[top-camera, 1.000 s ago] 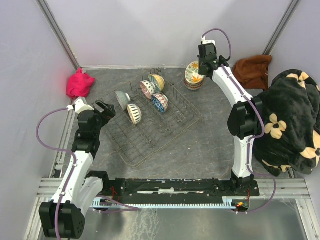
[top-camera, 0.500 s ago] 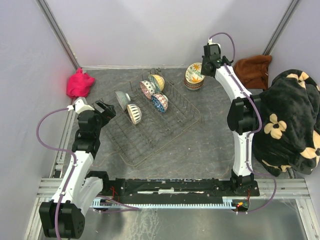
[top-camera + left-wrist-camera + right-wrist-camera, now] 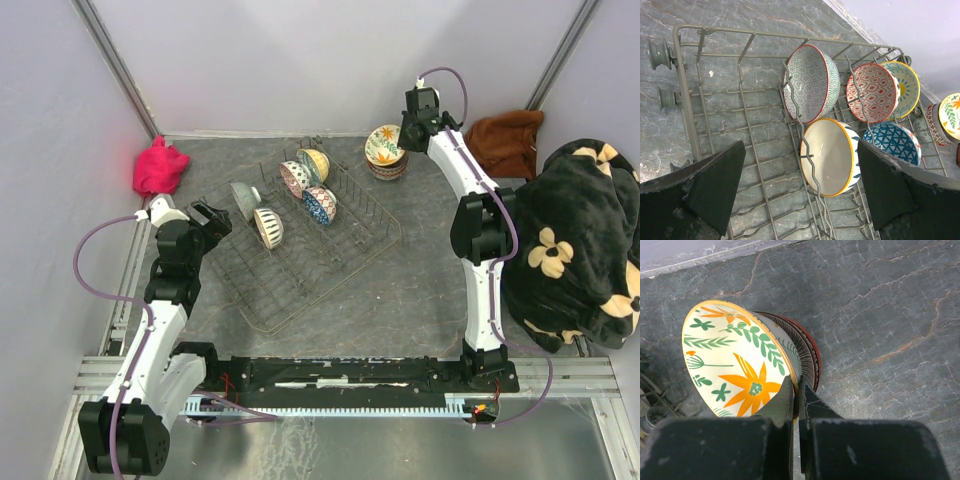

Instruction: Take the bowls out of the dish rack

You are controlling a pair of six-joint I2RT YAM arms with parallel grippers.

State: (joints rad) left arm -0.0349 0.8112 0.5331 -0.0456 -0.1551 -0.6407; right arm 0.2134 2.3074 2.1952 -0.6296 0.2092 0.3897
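The dish rack [image 3: 330, 265] [image 3: 686, 100] lies at an angle mid-table with several bowls standing on edge between its tines: grey [image 3: 243, 198] [image 3: 810, 82], white-inside [image 3: 268, 227] [image 3: 829, 156], red [image 3: 295, 178] [image 3: 871, 92], yellow [image 3: 315, 163] [image 3: 905, 87] and blue [image 3: 320, 205] [image 3: 892, 142]. My right gripper [image 3: 405, 135] [image 3: 799, 390] is shut on the rim of a floral bowl [image 3: 383, 143] [image 3: 735, 360], which leans tilted on a stack of bowls [image 3: 388, 170] [image 3: 807, 352] behind the rack. My left gripper [image 3: 210, 218] [image 3: 800, 190] hangs open over the rack's left end, holding nothing.
A pink cloth [image 3: 160, 168] lies at the back left. At the back right there is a brown cloth [image 3: 505, 140], and a black flowered blanket [image 3: 580, 240] fills the right side. Walls close in the back and both sides.
The right wrist has shifted a little to the right at the stack, and the floral bowl in it leans more to the left. The left arm has not moved.
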